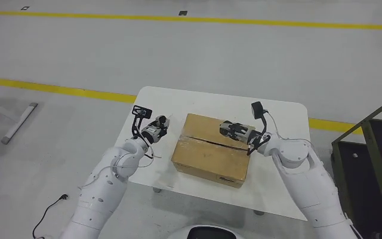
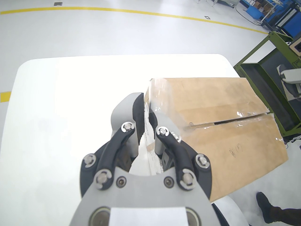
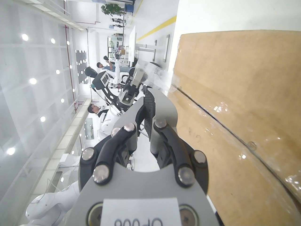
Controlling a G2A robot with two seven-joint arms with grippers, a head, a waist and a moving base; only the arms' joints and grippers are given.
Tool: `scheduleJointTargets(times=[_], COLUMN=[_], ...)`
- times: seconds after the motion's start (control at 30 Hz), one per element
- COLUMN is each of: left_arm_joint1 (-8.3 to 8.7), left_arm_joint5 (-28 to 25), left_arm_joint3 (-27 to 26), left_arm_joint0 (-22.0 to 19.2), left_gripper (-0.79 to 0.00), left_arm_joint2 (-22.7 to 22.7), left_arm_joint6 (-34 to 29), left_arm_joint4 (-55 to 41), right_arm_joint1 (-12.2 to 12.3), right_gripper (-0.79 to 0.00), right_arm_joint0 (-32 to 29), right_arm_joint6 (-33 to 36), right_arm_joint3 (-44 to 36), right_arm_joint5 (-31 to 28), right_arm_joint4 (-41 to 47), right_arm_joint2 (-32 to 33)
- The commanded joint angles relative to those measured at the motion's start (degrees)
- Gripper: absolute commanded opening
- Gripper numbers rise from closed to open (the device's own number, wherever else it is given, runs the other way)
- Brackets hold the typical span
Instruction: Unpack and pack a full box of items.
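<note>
A closed cardboard box (image 1: 209, 152) (image 2: 223, 118) (image 3: 235, 83) lies in the middle of the white table (image 1: 179, 98), its top flaps meeting at a taped seam. My left gripper (image 1: 161, 126) (image 2: 146, 104) is at the box's left end, level with the seam. It is shut on a strip of clear tape (image 3: 156, 74) (image 2: 162, 95) that lifts off the box end. The right wrist view shows that gripper (image 3: 138, 74) farther off, at the end of the strip. My right gripper (image 1: 227, 129) (image 3: 147, 99) hovers over the right part of the box top, shut with nothing in it.
A green metal cart (image 1: 358, 161) (image 2: 263, 76) stands just past the table's right side. Bare table surface (image 2: 70, 109) lies left of the box and behind it. The box's near side is close to the table's front edge.
</note>
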Motion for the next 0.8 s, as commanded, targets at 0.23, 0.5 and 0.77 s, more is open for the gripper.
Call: scheduleJointTargets(times=[0.23, 0.5, 0.77], left_arm_joint1=[0.22, 0.52, 1.05], left_arm_joint5=[0.50, 6.33, 11.83], left_arm_joint3=[2.35, 3.11, 1.27], left_arm_joint0=[-0.92, -0.96, 0.27], left_gripper=[-0.228, 0.000, 0.000], left_arm_joint2=[-1.37, -1.47, -1.16], left_arm_joint6=[-0.09, -1.37, -3.17], left_arm_joint4=[1.33, 8.90, 20.03], right_arm_joint1=[-0.25, -0.44, -0.56], right_gripper=[-0.785, -0.785, -0.785], right_arm_joint0=[1.11, 2.10, 2.84], right_arm_joint6=[1.00, 0.68, 0.31], right_arm_joint3=[4.37, 6.36, 7.69], right_arm_joint5=[-0.55, -0.74, -0.33], right_arm_joint4=[-1.65, -2.67, -3.90], right_arm_joint2=[-2.59, -3.87, -4.81])
